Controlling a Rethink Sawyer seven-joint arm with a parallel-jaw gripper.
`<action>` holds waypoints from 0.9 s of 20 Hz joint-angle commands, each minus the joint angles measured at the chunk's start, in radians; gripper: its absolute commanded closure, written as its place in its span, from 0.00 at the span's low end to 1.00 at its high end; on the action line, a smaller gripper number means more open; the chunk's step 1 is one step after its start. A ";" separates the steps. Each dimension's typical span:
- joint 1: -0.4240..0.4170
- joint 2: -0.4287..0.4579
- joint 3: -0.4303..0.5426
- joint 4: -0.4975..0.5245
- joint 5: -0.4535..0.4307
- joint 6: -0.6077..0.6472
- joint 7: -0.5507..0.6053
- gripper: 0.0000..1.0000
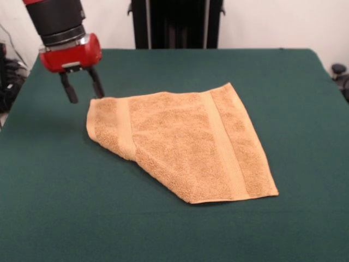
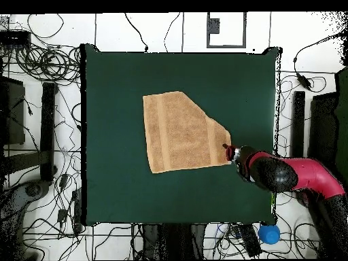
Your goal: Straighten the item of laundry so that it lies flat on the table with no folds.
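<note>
The orange-tan towel (image 1: 182, 144) is seen lying mid-surface (image 1: 49, 207) with one corner folded under; no label or writing can be read on it. The gripper (image 1: 83, 87) is held open and empty just beside that folded end

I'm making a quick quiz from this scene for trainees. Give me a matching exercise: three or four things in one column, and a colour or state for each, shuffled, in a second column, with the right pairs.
Things:
1. towel
2. table
3. claw
4. arm's wrist housing

Colour or state:
A. red
B. dark green, bearing the cloth
C. open, fingers apart beside the towel's corner
D. orange-tan, one corner folded over

Pairs: 1-D, 2-B, 3-C, 4-A
</note>
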 commanded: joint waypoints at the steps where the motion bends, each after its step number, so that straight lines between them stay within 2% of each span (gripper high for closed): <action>1: 0.051 0.020 -0.048 -0.087 -0.020 0.003 -0.167 0.00; 3: 0.045 0.039 -0.039 -0.096 -0.009 0.008 -0.188 0.00; 8: -0.058 0.332 0.035 -0.119 0.071 -0.048 -0.330 0.00; 10: -0.069 0.369 0.046 -0.114 0.085 -0.044 -0.342 0.00; 18: -0.071 0.404 0.077 -0.110 0.093 -0.009 -0.332 0.00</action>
